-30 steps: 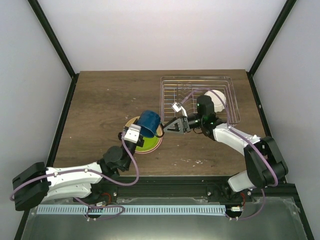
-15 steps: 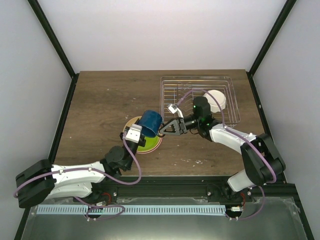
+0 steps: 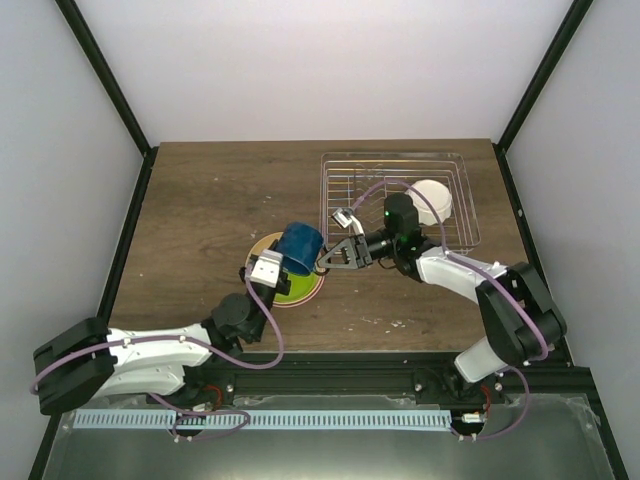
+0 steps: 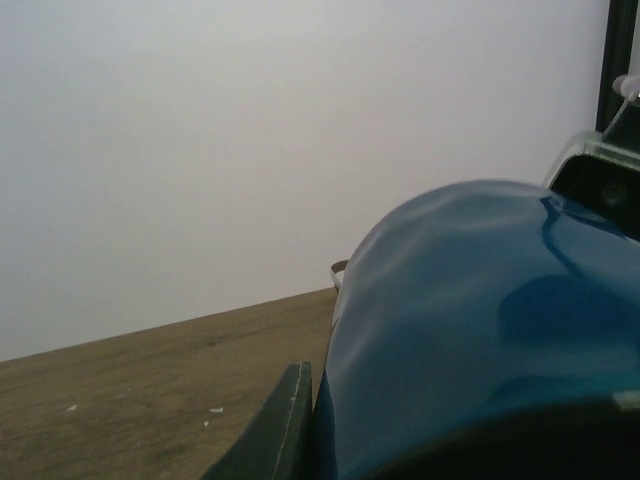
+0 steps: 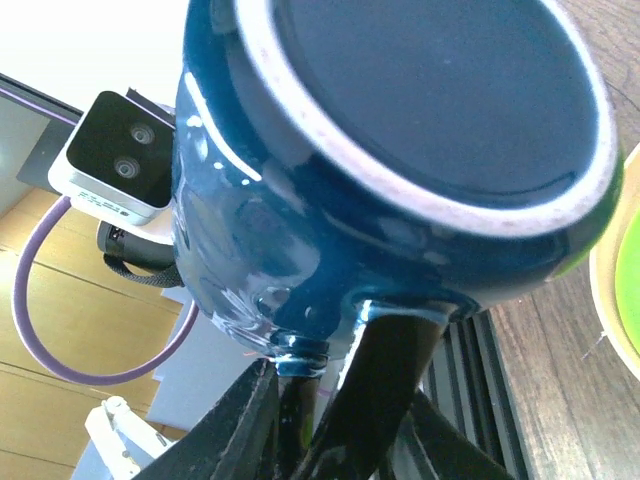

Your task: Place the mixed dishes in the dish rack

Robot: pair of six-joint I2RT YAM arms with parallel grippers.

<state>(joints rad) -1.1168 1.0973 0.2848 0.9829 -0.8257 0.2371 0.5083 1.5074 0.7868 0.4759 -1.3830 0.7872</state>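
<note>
The small dark blue mug [image 3: 299,243] hangs above the stack of plates, held on its side by my left gripper [image 3: 288,258], which is shut on it. In the left wrist view the mug [image 4: 480,330] fills the right half beside one dark finger [image 4: 285,425]. My right gripper [image 3: 326,260] reaches in from the right. In the right wrist view its two fingers [image 5: 305,385] sit closed on either side of the mug's handle under the mug [image 5: 400,150]. The silver wire dish rack [image 3: 340,165] stands at the back right with a white bowl [image 3: 432,200] in it.
Below the mug, a stack of plates lies on the wooden table: a lime green plate [image 3: 298,288] on top, with orange-yellow and pink rims showing under it. Its green edge shows in the right wrist view [image 5: 625,260]. Black frame posts stand at the table's sides.
My right gripper has closed round the mug's handle. The left gripper and mug have barely moved.
</note>
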